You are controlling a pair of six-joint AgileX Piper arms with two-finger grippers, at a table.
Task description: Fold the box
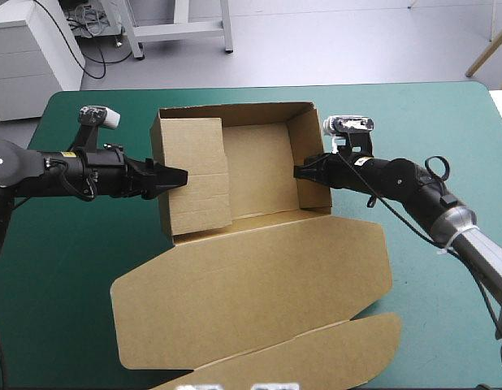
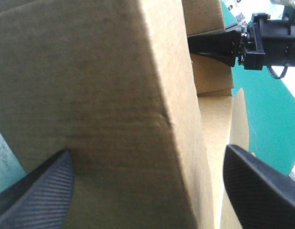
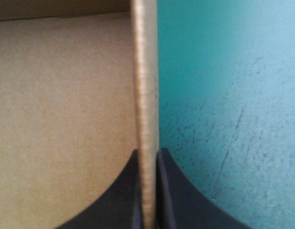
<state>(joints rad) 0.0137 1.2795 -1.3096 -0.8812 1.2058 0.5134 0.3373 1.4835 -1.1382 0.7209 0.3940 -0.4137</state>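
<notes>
Teal-green table cover (image 1: 72, 268) beneath, and at its middle the brown box (image 1: 263, 166) as an open tray: walls raised, lid (image 1: 251, 284) flat on the box's near side. Reaches slanting down to the box's left wall with the left gripper (image 1: 176, 176), spread wide astride the board. Pinches the box's right wall with the right gripper (image 1: 302, 172), pressed onto both faces.

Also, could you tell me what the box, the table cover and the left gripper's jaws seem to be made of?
The box: brown corrugated board, matte; faint ribbing shows on its wall, and a thick cut edge. The table cover: teal-green, matte, scuffed; possibly a rubbery mat, unclear. On the left gripper, the jaws are black with fine parallel ridges, perhaps 3D-printed plastic.
</notes>
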